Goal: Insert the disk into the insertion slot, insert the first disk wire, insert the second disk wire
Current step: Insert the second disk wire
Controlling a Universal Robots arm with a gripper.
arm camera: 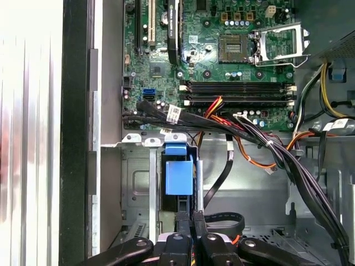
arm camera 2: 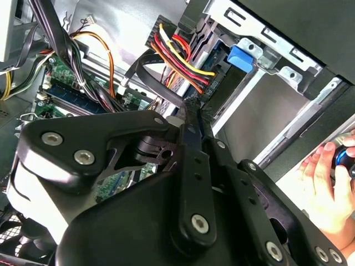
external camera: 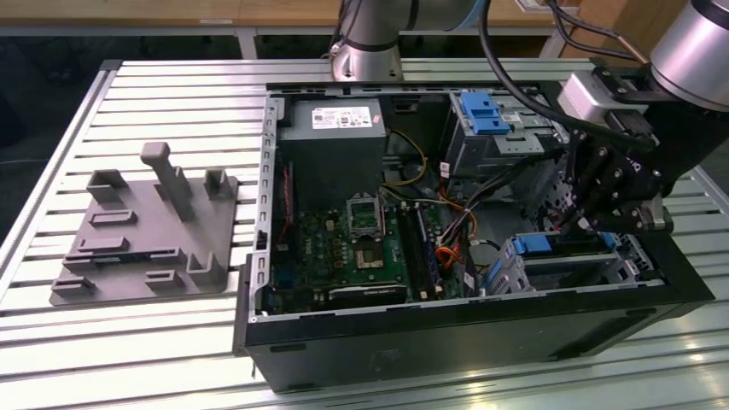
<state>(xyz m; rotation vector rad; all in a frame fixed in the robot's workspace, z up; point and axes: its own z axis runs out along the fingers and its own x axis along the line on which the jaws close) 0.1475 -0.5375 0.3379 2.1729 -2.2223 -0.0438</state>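
The disk [external camera: 566,261] lies in the insertion slot [external camera: 624,272], a low silver cage in the open case's corner at the exterior view's right. Its blue carrier bracket [arm camera: 178,174] faces the motherboard. My gripper [external camera: 581,229] hangs just above the bracket's end. In both wrist views its fingers [arm camera 2: 193,119] meet at the tips, pinching the end of a flat black disk wire [arm camera 2: 158,80]. A bundle of red, yellow and black wires [arm camera 2: 180,52] ends in a black plug beside the blue bracket tab [arm camera 2: 243,56]; I cannot tell whether it is seated.
The motherboard [external camera: 353,248], the power supply [external camera: 330,120] and a taller bay with a blue latch [external camera: 484,115] share the case. Loose cables [arm camera: 277,160] cross beside the cage. A grey fixture plate [external camera: 142,231] lies on the slatted table. A person's hand [arm camera 2: 324,188] is outside the case.
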